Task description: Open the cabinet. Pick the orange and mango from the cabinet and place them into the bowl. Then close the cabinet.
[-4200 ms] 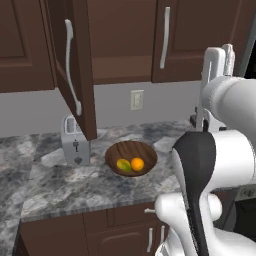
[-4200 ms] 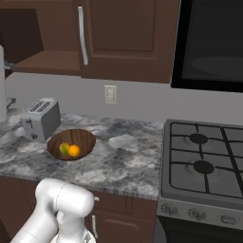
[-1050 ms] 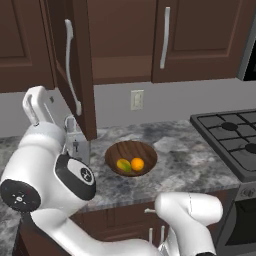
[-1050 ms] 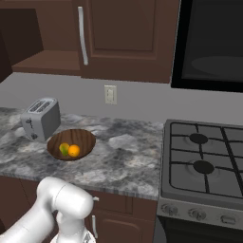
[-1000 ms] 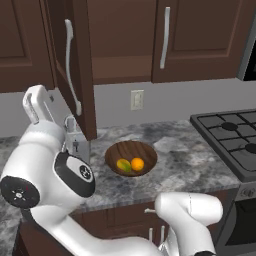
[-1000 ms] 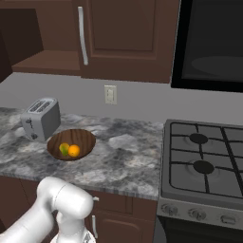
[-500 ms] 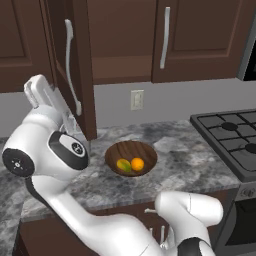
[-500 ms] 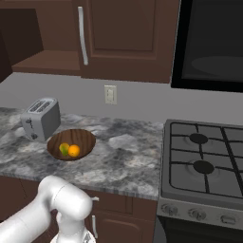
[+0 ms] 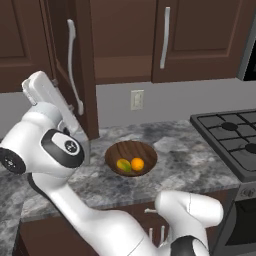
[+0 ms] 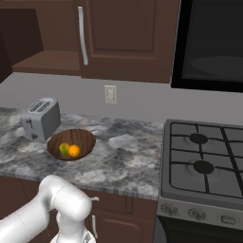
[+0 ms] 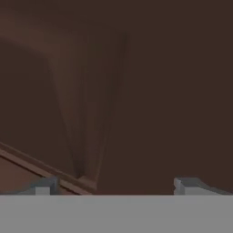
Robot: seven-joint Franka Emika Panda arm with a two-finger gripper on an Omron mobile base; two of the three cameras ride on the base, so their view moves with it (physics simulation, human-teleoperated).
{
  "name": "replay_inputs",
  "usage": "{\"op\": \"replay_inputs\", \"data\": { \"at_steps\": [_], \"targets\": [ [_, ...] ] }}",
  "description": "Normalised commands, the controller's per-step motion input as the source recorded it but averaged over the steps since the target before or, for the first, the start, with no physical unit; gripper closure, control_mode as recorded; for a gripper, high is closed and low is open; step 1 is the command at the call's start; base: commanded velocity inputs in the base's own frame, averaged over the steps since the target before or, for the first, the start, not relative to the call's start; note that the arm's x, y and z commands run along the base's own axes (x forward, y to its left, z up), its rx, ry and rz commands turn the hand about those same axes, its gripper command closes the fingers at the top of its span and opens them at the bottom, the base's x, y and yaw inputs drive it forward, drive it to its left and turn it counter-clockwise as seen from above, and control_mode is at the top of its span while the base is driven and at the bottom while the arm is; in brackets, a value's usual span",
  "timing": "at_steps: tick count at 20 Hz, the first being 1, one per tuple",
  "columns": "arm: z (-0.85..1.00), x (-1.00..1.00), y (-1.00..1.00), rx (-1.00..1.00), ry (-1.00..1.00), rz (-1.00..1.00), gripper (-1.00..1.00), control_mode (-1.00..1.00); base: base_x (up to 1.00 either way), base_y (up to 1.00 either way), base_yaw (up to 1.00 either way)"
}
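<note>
Closing left: cabinet (image 9: pixel 75 65) door ajar, rigid, swings on hinge; push panel face or bar handle (image 9: pixel 71 60); gripper (image 11: pixel 116 185) fingers apart, empty

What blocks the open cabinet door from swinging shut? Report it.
The cabinet door stands open, edge-on to the left base camera. The robot's own white arm rises just in front of it, near the handle. The toaster sits below on the counter. Nothing visible blocks it.
</note>
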Motion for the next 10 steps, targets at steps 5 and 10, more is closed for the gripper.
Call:
{"op": "replay_inputs", "data": {
  "at_steps": [5, 10],
  "targets": [
    [0.0, 0.0, -0.18, 0.0, -0.03, -0.13, -1.0, -1.0, 0.0, 0.0, 0.0],
    [0.0, 0.0, -0.31, 0.0, 0.0, -0.12, -1.0, -1.0, 0.0, 0.0, 0.0]
  ]
}}
